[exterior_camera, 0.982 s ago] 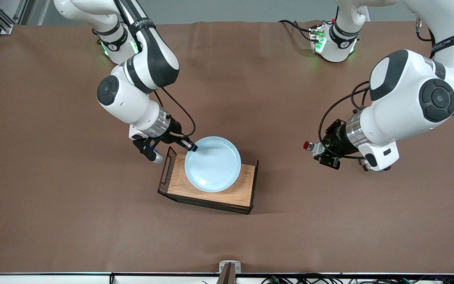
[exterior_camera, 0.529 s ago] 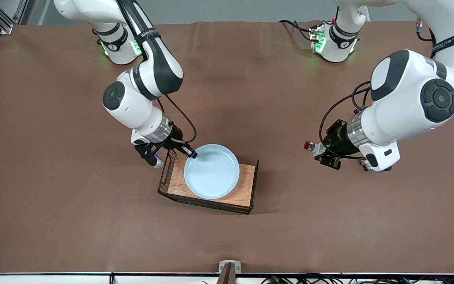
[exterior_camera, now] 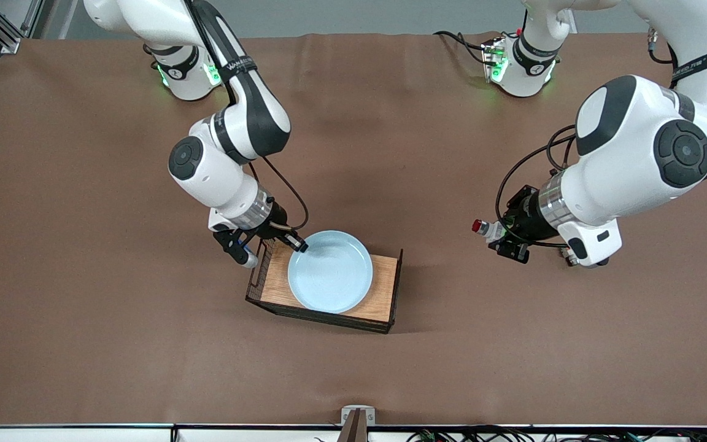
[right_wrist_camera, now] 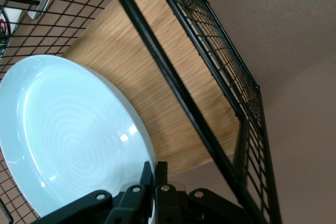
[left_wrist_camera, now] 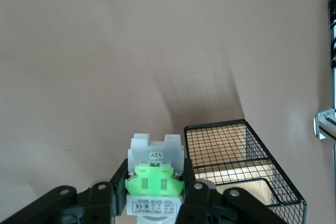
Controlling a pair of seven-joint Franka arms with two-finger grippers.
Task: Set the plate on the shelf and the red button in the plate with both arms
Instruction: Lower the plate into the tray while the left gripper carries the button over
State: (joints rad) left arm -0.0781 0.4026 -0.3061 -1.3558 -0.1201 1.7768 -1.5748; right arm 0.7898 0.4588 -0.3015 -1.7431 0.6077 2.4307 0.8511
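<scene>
We see the brown counter [exterior_camera: 83, 307] spread under both arms; on it, near its middle and toward the front camera, stands a wire basket [exterior_camera: 393, 294] with black mesh walls and a wooden floor. The plate [exterior_camera: 329, 271], pale blue and glossy, lies over that wooden floor, covering the middle of the basket; in the right wrist view the plate [right_wrist_camera: 68, 140] sits inside the mesh wall of the basket [right_wrist_camera: 220, 77]. The right end effector [exterior_camera: 300, 245] is clenched on the plate's rim at the edge farthest from the front camera, its fingers [right_wrist_camera: 157, 182] pressed together over that rim. The left end effector [exterior_camera: 501, 236] hangs over bare counter toward the left arm's end, well apart from the basket; we see it grasping the red button [exterior_camera: 485, 228], whose red cap points toward the basket; in the left wrist view the red button [left_wrist_camera: 155, 174] shows its green block pinched between the fingers [left_wrist_camera: 195, 195], with the basket [left_wrist_camera: 231, 150] near it.
</scene>
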